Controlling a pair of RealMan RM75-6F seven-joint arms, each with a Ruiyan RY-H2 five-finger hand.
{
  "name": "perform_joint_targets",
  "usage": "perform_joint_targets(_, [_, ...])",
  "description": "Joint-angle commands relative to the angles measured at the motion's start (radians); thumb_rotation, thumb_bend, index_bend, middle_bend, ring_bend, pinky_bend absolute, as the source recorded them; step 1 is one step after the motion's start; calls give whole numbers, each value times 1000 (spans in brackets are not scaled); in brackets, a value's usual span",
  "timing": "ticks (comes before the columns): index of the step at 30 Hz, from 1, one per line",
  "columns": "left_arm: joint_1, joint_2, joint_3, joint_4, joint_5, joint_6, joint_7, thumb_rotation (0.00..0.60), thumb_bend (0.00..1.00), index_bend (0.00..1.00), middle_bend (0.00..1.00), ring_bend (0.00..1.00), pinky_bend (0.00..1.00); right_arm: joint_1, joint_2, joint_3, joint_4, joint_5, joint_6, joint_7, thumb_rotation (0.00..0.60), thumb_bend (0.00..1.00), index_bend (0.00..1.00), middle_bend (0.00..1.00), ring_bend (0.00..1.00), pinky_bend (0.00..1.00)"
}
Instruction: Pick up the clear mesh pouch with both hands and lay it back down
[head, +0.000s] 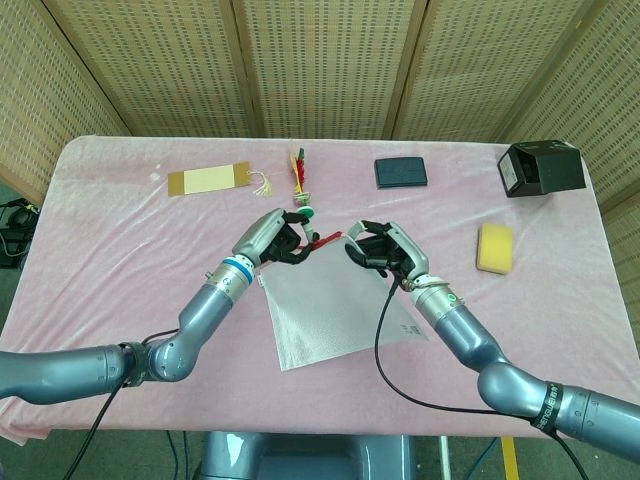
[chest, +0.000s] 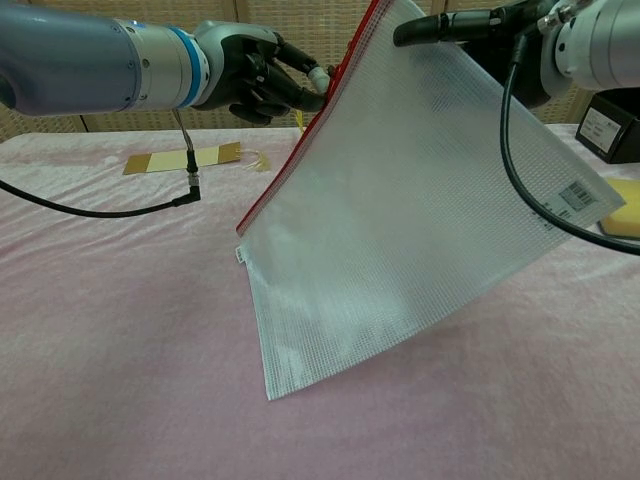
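Observation:
The clear mesh pouch (chest: 410, 200) with its red zipper edge hangs tilted in the air, and only its lower left corner is near the pink cloth. In the head view the pouch (head: 335, 315) spreads below both hands. My left hand (chest: 262, 82) pinches the red zipper edge on the pouch's left side. That left hand (head: 278, 240) sits just left of centre in the head view. My right hand (chest: 500, 25) grips the pouch's top corner, higher than the left. Seen from the head camera, the right hand (head: 380, 247) is close beside the left.
On the pink tablecloth (head: 120, 240) lie a tan bookmark with tassel (head: 212, 180), a red-yellow tassel ornament (head: 297, 170), a dark flat case (head: 401, 172), a black box (head: 541, 167) and a yellow sponge (head: 495, 248). Black cables hang from both wrists.

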Motion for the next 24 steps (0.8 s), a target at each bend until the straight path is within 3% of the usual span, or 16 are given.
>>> perform_joint_targets(1, [2,1,2,4,1,-2,-1,600,644,833,958,876,1000,-3,3,4,-1,-1,1,4,600,913,748,965,919,1000])
perform_joint_targets(16, [52,81,50,89,-39,-70,-3,600,646,828,958,876,1000,-63,53,65,-13,-18,42,67,600,912,748,964,919,1000])
perform_joint_targets(24, [79,121,64,137,-59,-116,-24,600,647,827,958,876,1000,-105,37,95,-15,-35,132,109,600,913,749,964,919,1000])
